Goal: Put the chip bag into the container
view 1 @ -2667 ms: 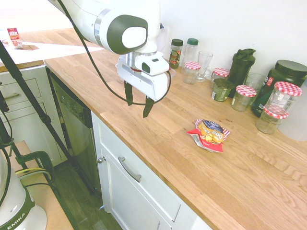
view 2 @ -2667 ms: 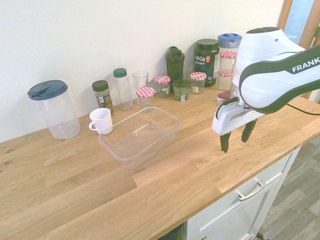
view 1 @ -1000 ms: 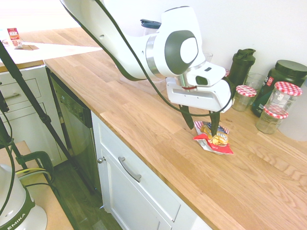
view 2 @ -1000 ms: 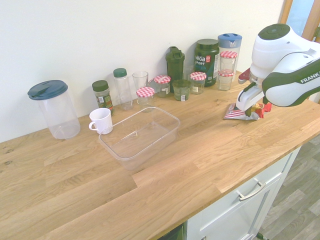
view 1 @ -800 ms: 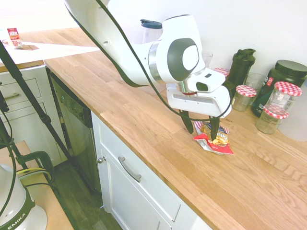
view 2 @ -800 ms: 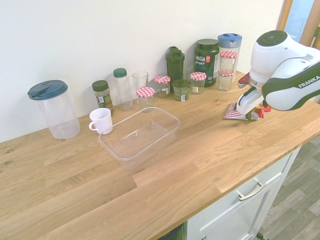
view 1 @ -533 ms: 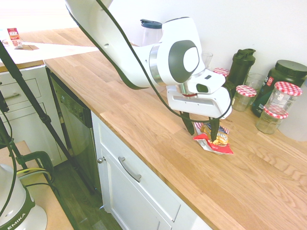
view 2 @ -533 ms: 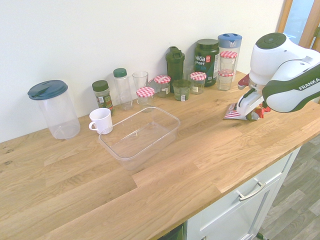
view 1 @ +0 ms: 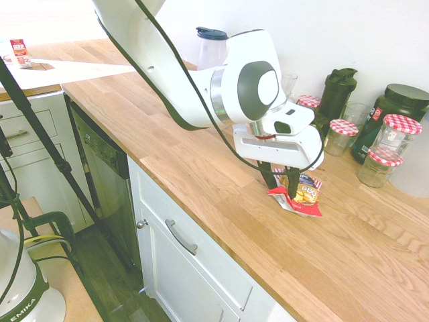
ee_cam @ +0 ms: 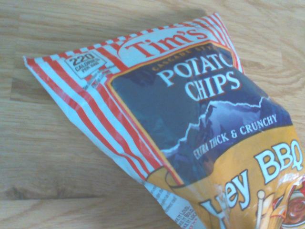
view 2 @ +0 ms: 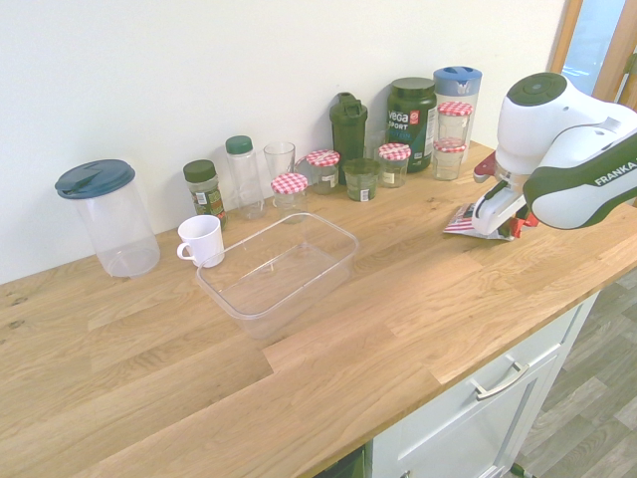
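The chip bag [view 1: 306, 195] lies flat on the wooden counter, red-striped at its edges with blue and orange print; it fills the wrist view [ee_cam: 190, 119]. My gripper [view 1: 281, 184] is down on the bag's near end, one finger on each side with a narrow gap left between them. From the other side only the bag's striped corner [view 2: 461, 226] shows beside the gripper [view 2: 498, 223]. The container [view 2: 299, 218], a clear shallow tub, stands empty at mid-counter, well away from the bag. In the first exterior view the arm hides it.
A white mug [view 2: 202, 239] and a blue-lidded pitcher [view 2: 105, 214] stand behind the container. Jars with red-checked lids [view 1: 343, 135], spice bottles and dark green tubs [view 2: 410, 121] line the wall. The counter's front edge [view 1: 221, 228] runs close to the bag.
The gripper has come across onto the bag and its fingers have drawn closer together. The bag has bunched and shifted slightly.
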Robot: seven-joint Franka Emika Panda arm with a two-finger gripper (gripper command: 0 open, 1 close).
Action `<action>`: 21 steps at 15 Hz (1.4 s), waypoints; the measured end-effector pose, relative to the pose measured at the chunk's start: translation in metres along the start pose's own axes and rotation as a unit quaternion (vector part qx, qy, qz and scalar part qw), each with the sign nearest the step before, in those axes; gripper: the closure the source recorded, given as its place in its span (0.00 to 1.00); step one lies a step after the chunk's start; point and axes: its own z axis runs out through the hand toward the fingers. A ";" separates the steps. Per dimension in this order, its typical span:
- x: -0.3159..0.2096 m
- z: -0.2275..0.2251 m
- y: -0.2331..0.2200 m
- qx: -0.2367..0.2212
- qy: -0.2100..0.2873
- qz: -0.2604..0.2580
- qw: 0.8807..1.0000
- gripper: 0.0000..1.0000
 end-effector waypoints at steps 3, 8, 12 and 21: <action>-0.001 -0.001 -0.002 0.001 0.003 -0.001 1.000 1.00; -0.006 -0.005 -0.012 0.004 0.012 0.004 1.000 1.00; -0.015 -0.031 -0.036 0.023 0.029 0.012 0.999 1.00; -0.069 -0.220 -0.148 0.061 0.108 0.007 0.992 1.00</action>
